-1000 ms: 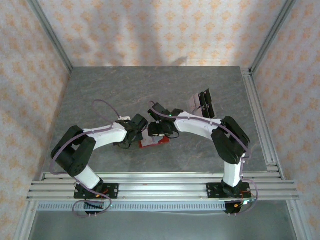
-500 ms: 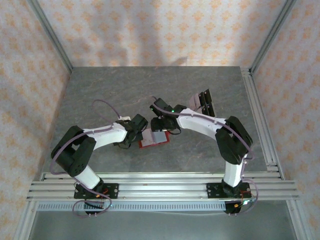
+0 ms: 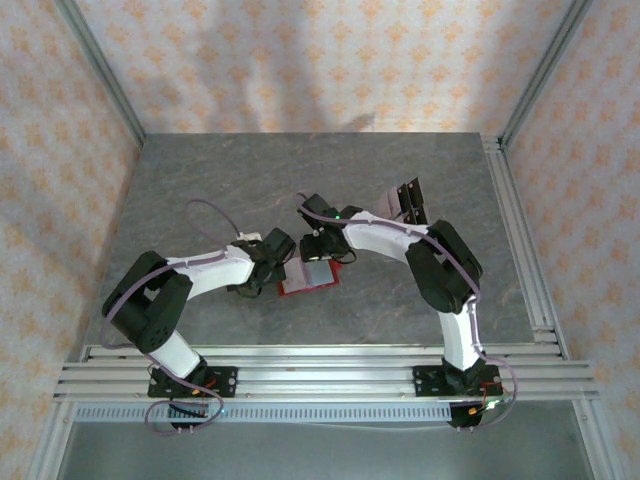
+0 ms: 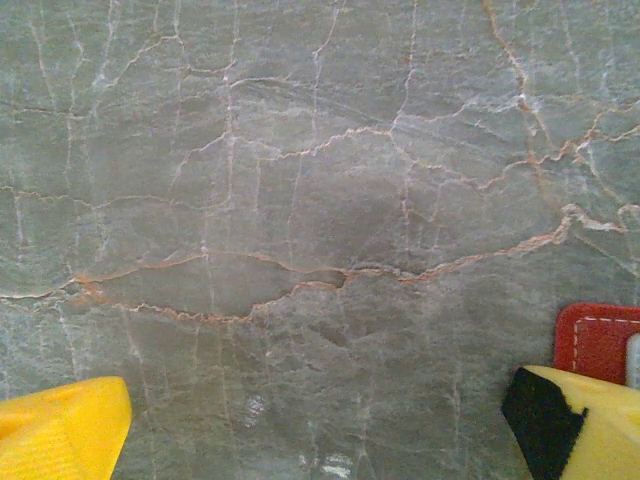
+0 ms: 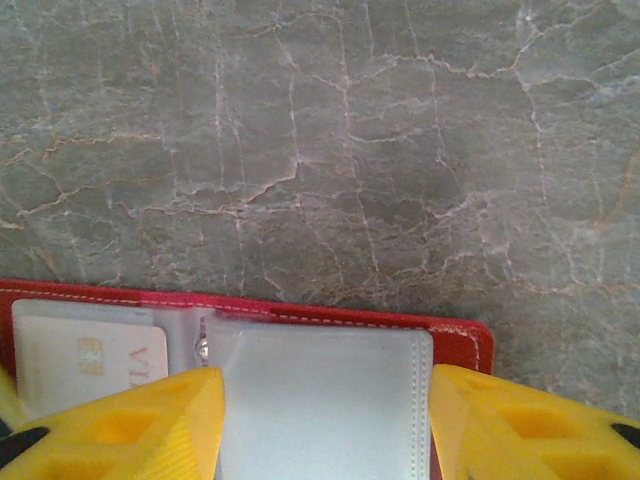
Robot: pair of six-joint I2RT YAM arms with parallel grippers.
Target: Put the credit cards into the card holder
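Some credit cards (image 3: 410,200) — count unclear | card holder (image 5: 455,342) cut off below

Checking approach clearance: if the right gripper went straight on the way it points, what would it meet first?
The open wallet: its pale inner sleeve lies between the right gripper's fingers, just ahead. How near is unclear.
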